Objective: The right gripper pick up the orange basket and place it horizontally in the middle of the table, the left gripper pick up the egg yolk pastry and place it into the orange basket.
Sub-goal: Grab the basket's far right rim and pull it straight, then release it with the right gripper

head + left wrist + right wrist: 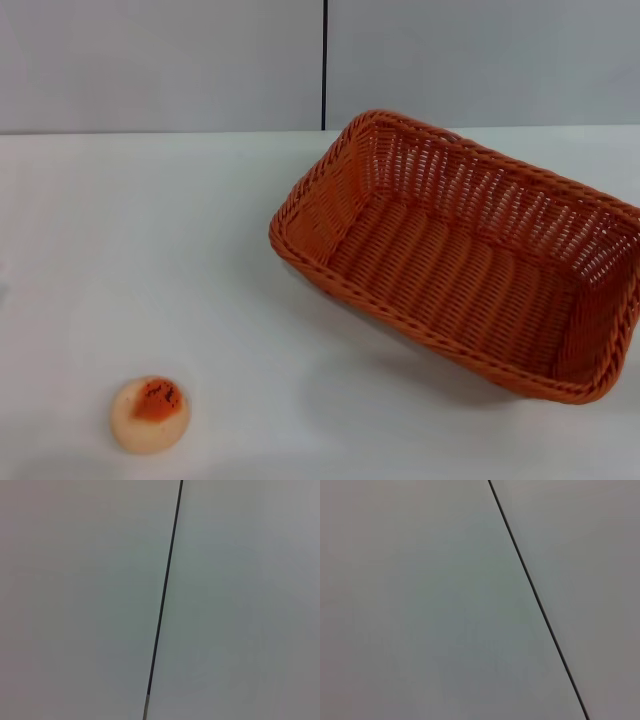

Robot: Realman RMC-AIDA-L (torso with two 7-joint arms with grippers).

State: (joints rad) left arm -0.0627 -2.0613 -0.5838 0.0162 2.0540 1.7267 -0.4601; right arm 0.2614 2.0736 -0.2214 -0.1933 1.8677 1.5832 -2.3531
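The egg yolk pastry point(150, 414) sits on the white table point(150, 250) at the near left, alone and untouched. Well apart to its right, the orange basket point(465, 250) rests at a slant, open side up and empty. Neither gripper appears in any view; both wrist views show only a grey wall point(80, 600) with a dark seam point(164, 600).

— What stands at the back?
— A plain grey wall point(150, 60), two flat panels side by side.
— Anything on it?
— One thin dark seam point(324, 60), running straight up between the panels.
— And the wrist views?
— The same grey surface, with that seam point(164, 600) point(538, 600) slanting across each.
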